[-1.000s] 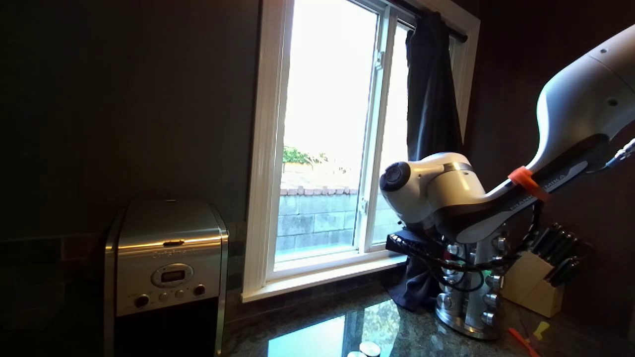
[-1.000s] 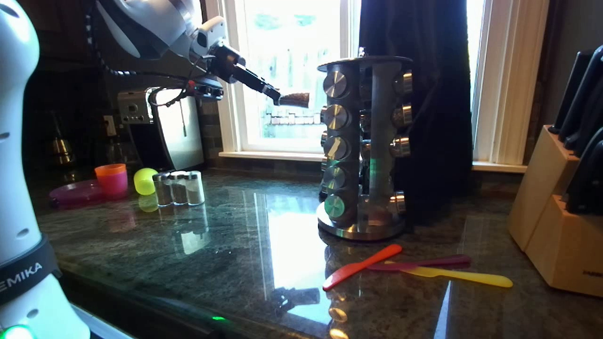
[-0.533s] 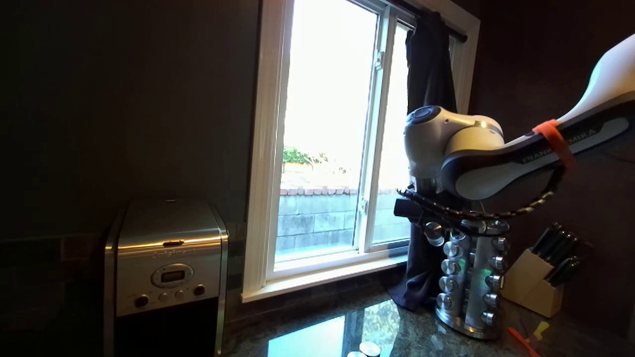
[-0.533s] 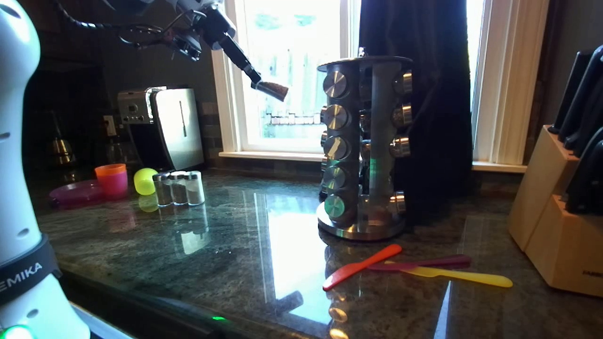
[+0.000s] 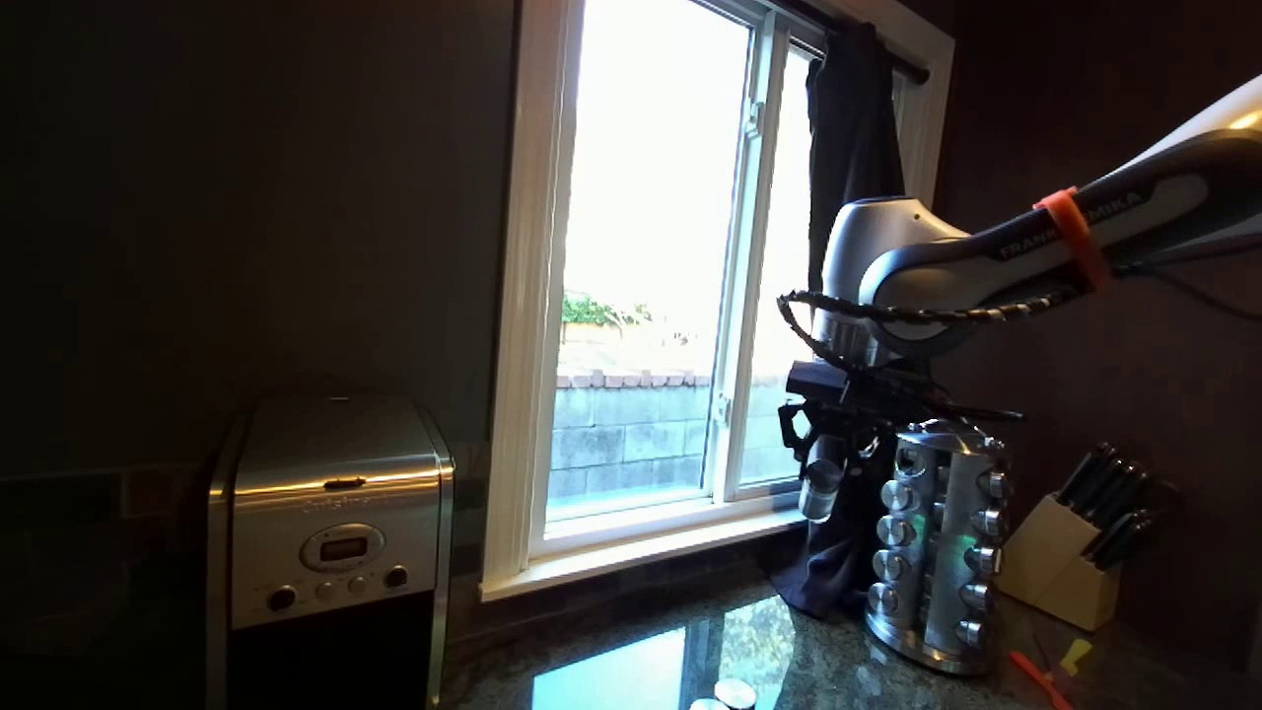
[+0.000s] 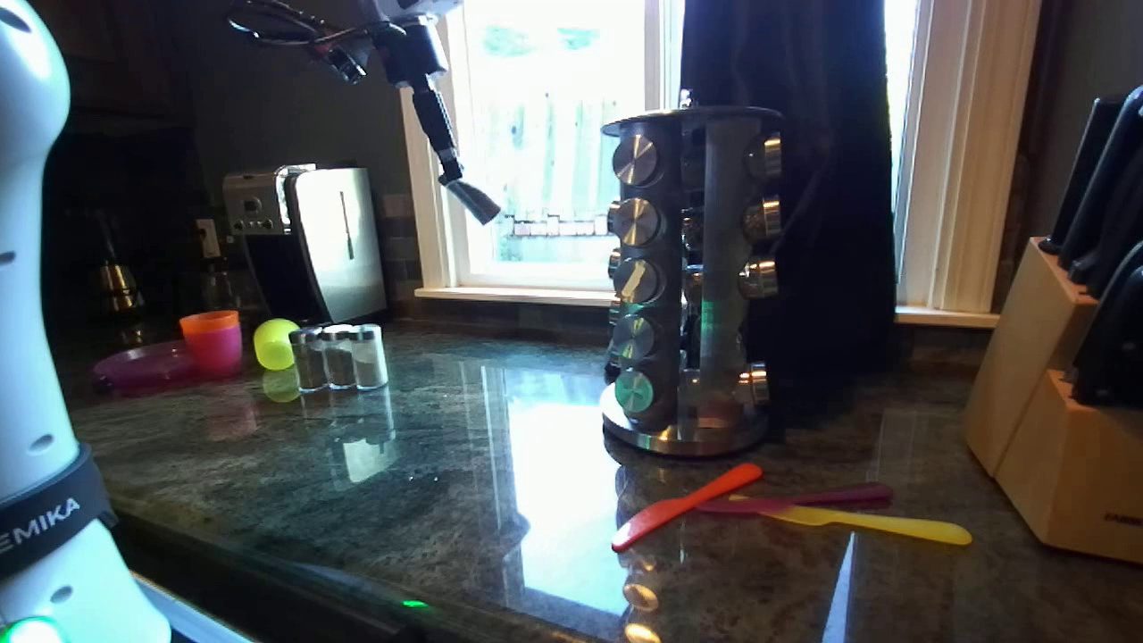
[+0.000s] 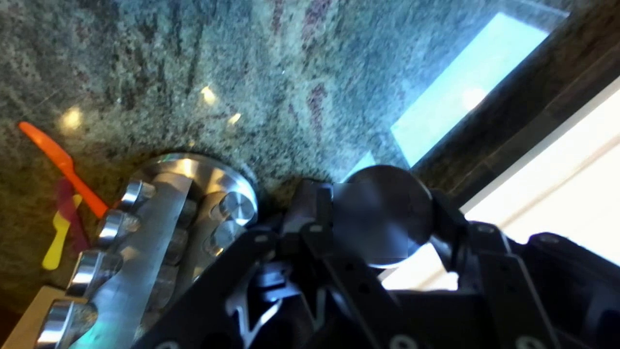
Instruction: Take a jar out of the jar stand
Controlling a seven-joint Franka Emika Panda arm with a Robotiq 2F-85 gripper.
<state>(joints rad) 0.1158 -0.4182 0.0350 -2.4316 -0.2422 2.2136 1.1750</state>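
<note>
Exterior view, upper left: end effector (image 6: 451,170) clamped on tilted spice jar (image 6: 474,203) below; jar stand (image 6: 723,232) apart, right of centre.

Counter (image 6: 455,429) free between shakers (image 6: 338,362) and jar stand (image 6: 725,259); coloured knives (image 6: 686,507) clutter space beside it.

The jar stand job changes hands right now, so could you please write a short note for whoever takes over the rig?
Gripper: closed on a jar, held tilted above the counter.
Jar stand: upright on the counter, other jars in its tiers; the held jar is clear of it.
Done: a jar is out of the stand.
Left: the task names no further step; setting the jar down gently seems a sensible finish.
</note>
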